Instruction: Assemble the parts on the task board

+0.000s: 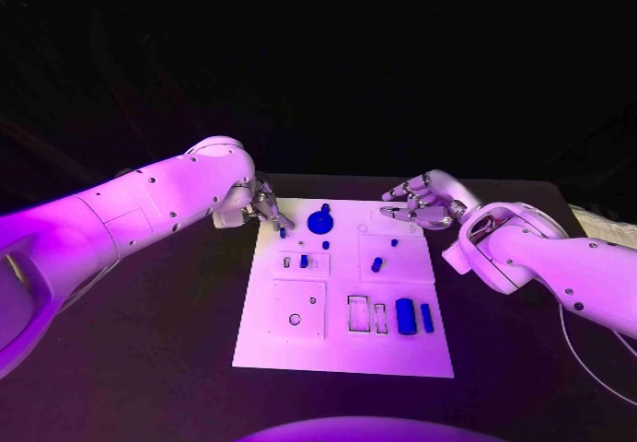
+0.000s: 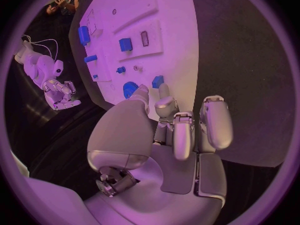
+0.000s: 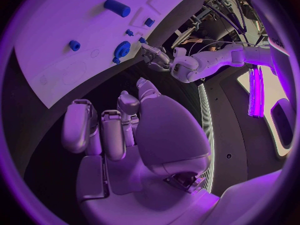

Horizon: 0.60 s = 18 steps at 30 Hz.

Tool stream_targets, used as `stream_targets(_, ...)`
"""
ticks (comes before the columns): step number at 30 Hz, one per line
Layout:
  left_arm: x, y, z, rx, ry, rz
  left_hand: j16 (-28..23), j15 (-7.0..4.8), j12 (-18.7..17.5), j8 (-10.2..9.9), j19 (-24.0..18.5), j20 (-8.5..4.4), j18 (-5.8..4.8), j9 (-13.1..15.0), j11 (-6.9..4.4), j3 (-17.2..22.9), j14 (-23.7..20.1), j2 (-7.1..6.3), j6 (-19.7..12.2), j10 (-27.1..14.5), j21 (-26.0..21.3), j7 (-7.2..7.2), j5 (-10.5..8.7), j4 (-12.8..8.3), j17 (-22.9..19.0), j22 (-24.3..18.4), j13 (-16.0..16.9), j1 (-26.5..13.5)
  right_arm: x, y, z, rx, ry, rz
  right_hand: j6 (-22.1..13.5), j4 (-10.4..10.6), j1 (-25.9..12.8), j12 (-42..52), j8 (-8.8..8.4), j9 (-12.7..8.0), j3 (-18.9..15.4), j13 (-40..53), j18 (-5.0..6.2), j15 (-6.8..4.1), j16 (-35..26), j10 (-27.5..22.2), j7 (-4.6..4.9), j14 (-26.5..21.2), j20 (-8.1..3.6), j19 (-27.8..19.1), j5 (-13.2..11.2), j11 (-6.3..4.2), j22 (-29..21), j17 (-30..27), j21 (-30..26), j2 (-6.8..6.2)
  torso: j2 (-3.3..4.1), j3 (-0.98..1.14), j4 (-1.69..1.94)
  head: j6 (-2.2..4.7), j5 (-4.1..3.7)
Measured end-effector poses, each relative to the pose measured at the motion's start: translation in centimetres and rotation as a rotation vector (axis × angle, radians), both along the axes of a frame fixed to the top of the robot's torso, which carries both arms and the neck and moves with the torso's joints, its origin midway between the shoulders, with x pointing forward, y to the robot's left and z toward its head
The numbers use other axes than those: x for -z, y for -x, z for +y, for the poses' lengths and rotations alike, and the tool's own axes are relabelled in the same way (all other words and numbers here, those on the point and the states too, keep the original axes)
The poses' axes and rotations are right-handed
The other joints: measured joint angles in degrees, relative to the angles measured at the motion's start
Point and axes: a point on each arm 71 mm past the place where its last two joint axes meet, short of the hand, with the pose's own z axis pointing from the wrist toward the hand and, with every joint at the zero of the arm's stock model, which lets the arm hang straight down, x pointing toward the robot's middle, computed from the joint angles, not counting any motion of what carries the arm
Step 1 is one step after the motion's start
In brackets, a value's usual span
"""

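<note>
The white task board (image 1: pixel 299 345) lies in the middle of the black table. A round blue disc (image 1: pixel 320 221) stands at its far end, with several small blue parts dotted below it. Two long blue parts (image 1: pixel 405 316) lie near the front right. My left hand (image 1: pixel 259 207) hovers at the board's far-left corner, fingers apart and holding nothing. Its fingertips (image 2: pixel 164 92) end just short of a small blue part (image 2: pixel 157 81), with the disc (image 2: pixel 130 89) next to it. My right hand (image 1: pixel 418 203) hangs over the far-right corner with loosely curled fingers (image 3: pixel 112 130) and nothing in it.
Bare black table (image 1: pixel 146 368) surrounds the board on all sides. Empty recesses (image 1: pixel 358 313) and a raised square plate (image 1: pixel 299 308) mark the board's front half. A cable (image 1: pixel 584 354) runs along the table under my right arm.
</note>
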Motion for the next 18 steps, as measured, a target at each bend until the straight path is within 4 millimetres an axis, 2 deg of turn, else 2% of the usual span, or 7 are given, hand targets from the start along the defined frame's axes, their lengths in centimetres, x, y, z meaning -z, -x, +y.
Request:
stream_targets(12,0.21,0.07,-0.16,0.008,-0.005,0.012,0.0,0.0,0.0,0.2,0.0,0.0,0.0,0.2,0.0,0.0,0.0,0.0,0.0,0.0,0.0,0.0,0.0,0.0,0.0,0.0,0.0,0.5,0.04,0.0,0.07,-0.002,0.0,0.002,0.0,0.0,0.0,0.0,0.0,0.0,0.0,0.0,0.0,0.0,0.0,0.0,0.0,0.0,0.0,0.0,0.0,0.0,0.0,0.0,0.0,0.0,0.0,0.0,0.04,-0.1,-0.15)
stream_targets(18,0.26,0.05,-0.12,0.008,-0.007,0.014,0.0,0.0,0.3,0.8,0.2,-0.21,0.0,0.4,-0.2,0.5,0.0,0.6,0.0,0.2,0.0,0.0,0.0,-0.5,0.0,0.0,0.0,2.1,0.05,0.0,0.07,-0.003,0.0,0.003,0.0,0.0,0.0,0.0,0.0,0.0,0.0,0.0,0.0,0.0,0.0,0.0,0.0,0.0,0.0,0.0,0.0,0.0,0.0,0.0,0.0,0.0,-0.03,0.01,0.02,-0.16,-0.14)
